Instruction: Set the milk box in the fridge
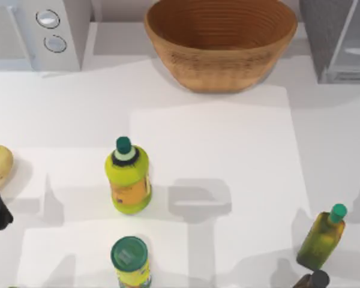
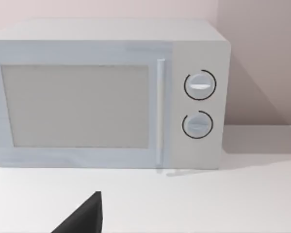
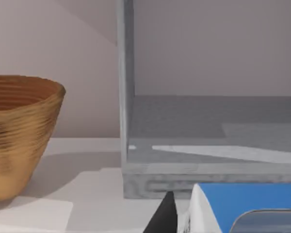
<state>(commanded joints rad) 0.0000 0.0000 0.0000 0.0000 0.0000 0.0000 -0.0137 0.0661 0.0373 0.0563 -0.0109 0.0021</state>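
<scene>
light: bright, even | shadows: soft, grey, on table (image 1: pixel 240 138) | glare: none | blur: slight

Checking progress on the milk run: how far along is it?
Done: the fridge stands open, its shelf bare. In hand: in the right wrist view the milk box sits close to the camera beside a dark finger, just short of the opening. Left: set it inside and let go. Left arm parked at the table's left edge.

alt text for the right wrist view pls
The open fridge sits straight ahead, its grey floor bare, with the blue top of the milk box close to the camera. A brown woven basket stands on the white table beside the fridge.
</scene>
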